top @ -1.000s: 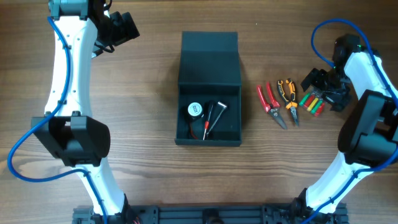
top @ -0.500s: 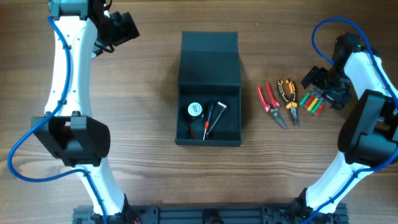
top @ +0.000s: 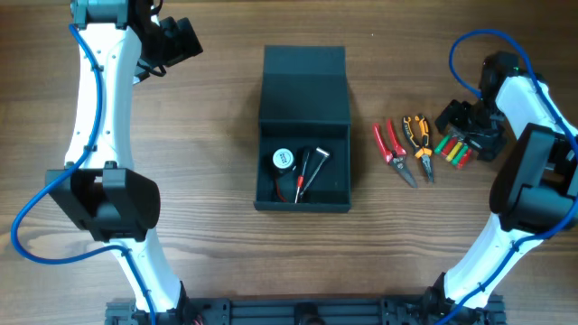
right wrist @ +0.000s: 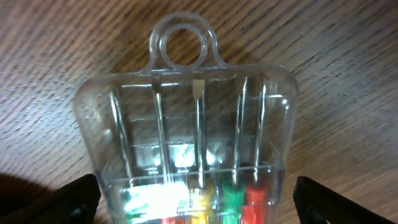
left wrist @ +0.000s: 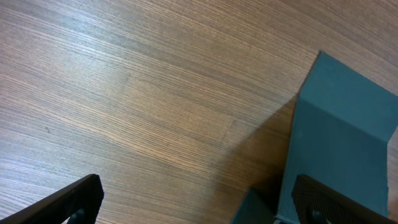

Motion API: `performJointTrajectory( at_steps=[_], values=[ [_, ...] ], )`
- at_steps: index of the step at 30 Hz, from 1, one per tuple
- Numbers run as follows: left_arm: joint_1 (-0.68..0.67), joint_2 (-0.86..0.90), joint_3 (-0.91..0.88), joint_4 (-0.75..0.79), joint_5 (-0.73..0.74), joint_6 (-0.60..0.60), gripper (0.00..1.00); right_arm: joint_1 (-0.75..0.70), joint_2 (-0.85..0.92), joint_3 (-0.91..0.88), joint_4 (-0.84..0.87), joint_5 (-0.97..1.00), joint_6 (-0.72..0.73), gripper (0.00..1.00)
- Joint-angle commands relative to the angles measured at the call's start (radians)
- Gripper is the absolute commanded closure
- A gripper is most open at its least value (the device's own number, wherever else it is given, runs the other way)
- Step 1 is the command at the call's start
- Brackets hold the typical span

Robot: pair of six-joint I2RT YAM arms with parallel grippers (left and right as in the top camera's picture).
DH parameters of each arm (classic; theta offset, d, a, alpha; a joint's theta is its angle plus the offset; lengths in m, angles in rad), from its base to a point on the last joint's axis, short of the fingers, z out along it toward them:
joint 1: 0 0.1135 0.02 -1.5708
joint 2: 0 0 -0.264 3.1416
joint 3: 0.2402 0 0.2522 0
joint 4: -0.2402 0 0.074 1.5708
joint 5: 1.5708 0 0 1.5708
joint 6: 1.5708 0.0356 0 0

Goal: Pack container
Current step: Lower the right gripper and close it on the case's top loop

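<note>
Nearest, the container [top: 303, 206] sits open at the middle of the bench [top: 217, 135]. It already holds a round white-faced item [top: 284, 160] and a few dark-handled tools [top: 312, 170].

At 3 o'clock from it the red cutters [top: 390, 144] and orange-handled pliers [top: 417, 135] lie unpacked. Just beyond them at 3 o'clock is the clear screwdriver case [right wrist: 193, 124], its hang-loop pointing away from the wrist camera.

The right gripper [right wrist: 198, 202] is spread wide. One finger shows on each side of the case's handle end, and neither visibly presses it.

Over the last second only the right arm has moved. Its wrist has lowered and edged a little towards 9 o'clock above the case, while the case, the pliers and the box contents lie as they did. That reads as a final alignment before closing, so the case is probably the next item to go in.

Farther off, the container's lid [top: 304, 86] is folded back towards 12 o'clock, leaving the opening free.

Farthest, at 10 o'clock, the left gripper [left wrist: 202, 200] hangs wide and empty over bare wood, unmoved, with the lid's edge in its view.
</note>
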Motion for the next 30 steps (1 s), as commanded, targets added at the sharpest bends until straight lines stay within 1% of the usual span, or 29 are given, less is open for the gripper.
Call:
performJointTrajectory(
  at_steps=[1, 18, 21, 22, 23, 25, 28, 30],
  values=[
    [0.0, -0.011, 0.011, -0.001, 0.008, -0.006, 0.0, 0.001, 0.048, 0.0, 0.005, 0.0, -0.004, 0.0],
    [0.0, -0.011, 0.011, -0.001, 0.008, -0.006, 0.0, 0.001, 0.05, 0.0, 0.01, -0.001, -0.027, 0.02],
    [0.0, -0.011, 0.011, -0.001, 0.008, -0.006, 0.0, 0.001, 0.05, 0.0, 0.009, -0.001, -0.027, 0.1],
    [0.0, -0.011, 0.011, -0.001, 0.008, -0.006, 0.0, 0.001, 0.05, 0.0, 0.008, -0.001, -0.027, 0.17],
    [0.0, -0.011, 0.011, -0.001, 0.008, -0.006, 0.0, 0.001, 0.05, 0.0, 0.006, -0.002, -0.027, 0.2],
    [0.0, -0.011, 0.011, -0.001, 0.008, -0.006, 0.0, 0.001, 0.05, 0.0, 0.005, -0.008, -0.03, 0.24],
    [0.0, -0.011, 0.011, -0.001, 0.008, -0.006, 0.0, 0.002, 0.05, 0.0, 0.005, -0.008, -0.03, 0.25],
    [0.0, -0.011, 0.011, -0.001, 0.008, -0.006, 0.0, 0.002, 0.05, 0.0, 0.006, -0.008, -0.03, 0.31]
  ],
)
